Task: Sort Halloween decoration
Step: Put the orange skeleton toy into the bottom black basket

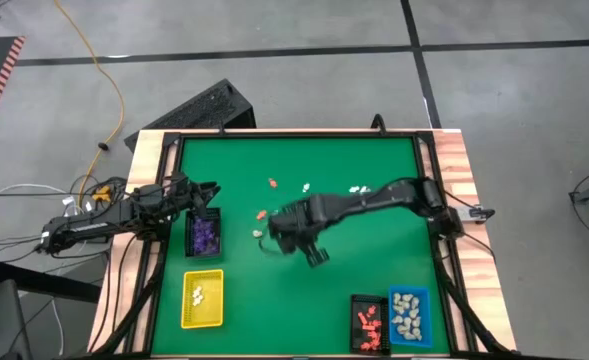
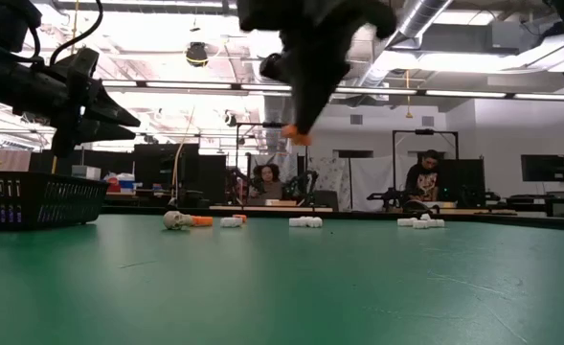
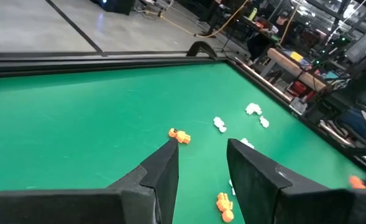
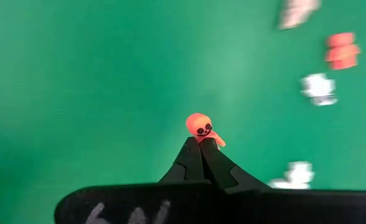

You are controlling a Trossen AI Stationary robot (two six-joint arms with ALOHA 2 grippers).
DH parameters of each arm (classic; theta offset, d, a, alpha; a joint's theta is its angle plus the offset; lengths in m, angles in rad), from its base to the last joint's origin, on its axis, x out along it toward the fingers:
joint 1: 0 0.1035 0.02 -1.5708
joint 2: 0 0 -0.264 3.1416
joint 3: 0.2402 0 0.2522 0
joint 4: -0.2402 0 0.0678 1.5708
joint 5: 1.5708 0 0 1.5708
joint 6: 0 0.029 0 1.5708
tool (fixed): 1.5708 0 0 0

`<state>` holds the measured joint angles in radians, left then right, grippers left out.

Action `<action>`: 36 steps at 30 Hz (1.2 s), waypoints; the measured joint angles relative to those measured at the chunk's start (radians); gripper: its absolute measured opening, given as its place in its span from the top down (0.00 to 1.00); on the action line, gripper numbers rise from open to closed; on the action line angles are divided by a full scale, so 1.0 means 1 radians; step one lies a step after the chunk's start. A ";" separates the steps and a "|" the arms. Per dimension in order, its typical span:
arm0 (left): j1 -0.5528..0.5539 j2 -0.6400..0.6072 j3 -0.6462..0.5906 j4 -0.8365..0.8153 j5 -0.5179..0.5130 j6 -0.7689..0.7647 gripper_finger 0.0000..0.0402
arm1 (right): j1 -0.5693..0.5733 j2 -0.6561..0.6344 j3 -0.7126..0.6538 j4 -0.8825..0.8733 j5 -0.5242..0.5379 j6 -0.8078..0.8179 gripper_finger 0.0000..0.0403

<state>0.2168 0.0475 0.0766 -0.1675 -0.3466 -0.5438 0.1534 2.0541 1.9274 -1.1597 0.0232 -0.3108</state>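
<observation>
the right gripper (image 4: 201, 144) hangs above the middle of the green table (image 1: 374, 260), its fingers pinched tight on a tiny orange figurine (image 4: 201, 126) with a dark face, which sticks out past the fingertips; the low view shows that same orange piece lifted clear of the mat. the left gripper (image 3: 200, 155) sits at the table's left edge, over the black basket (image 1: 203, 233) that holds purple figurines (image 1: 206, 232), with its fingers parted by a narrow gap and nothing between them. on the mat beyond it lie loose figurines: an orange one (image 3: 180, 135) just ahead of the left fingers, another orange one (image 3: 224, 205) nearer, and a few white ones (image 3: 220, 124) farther off. a yellow tray (image 1: 202, 299) near the front left holds a few pale pieces. at the front right, a black tray (image 1: 368, 322) holds orange-red figurines just beside a blue tray (image 1: 409, 314) with what look like cream ones, though they are too small to be sure. in the room behind, two people sit at benches.
</observation>
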 joint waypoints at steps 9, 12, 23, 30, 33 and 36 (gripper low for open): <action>0.000 0.000 0.000 0.000 0.001 0.000 0.69 | 0.249 0.000 0.000 -0.045 -0.002 0.430 1.00; 0.000 0.000 0.000 0.000 0.001 -0.001 0.69 | 0.324 0.000 0.000 -0.072 -0.002 0.602 1.00; 0.000 0.000 0.000 0.001 -0.018 -0.020 0.69 | 0.574 -0.004 0.000 -0.197 -0.001 1.219 1.00; 0.000 0.000 0.000 0.001 -0.055 -0.024 0.69 | 0.671 -0.006 0.000 -0.235 0.001 1.474 1.00; 0.000 0.000 0.000 0.002 -0.062 -0.033 0.69 | 0.693 -0.006 0.000 -0.235 0.001 1.552 1.00; 0.000 0.000 0.000 0.001 -0.063 -0.033 0.69 | 0.706 -0.006 0.000 -0.235 0.026 1.609 1.00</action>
<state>0.2165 0.0475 0.0765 -0.1661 -0.4091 -0.5770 0.8592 2.0480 1.9270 -1.3949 0.0497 1.2984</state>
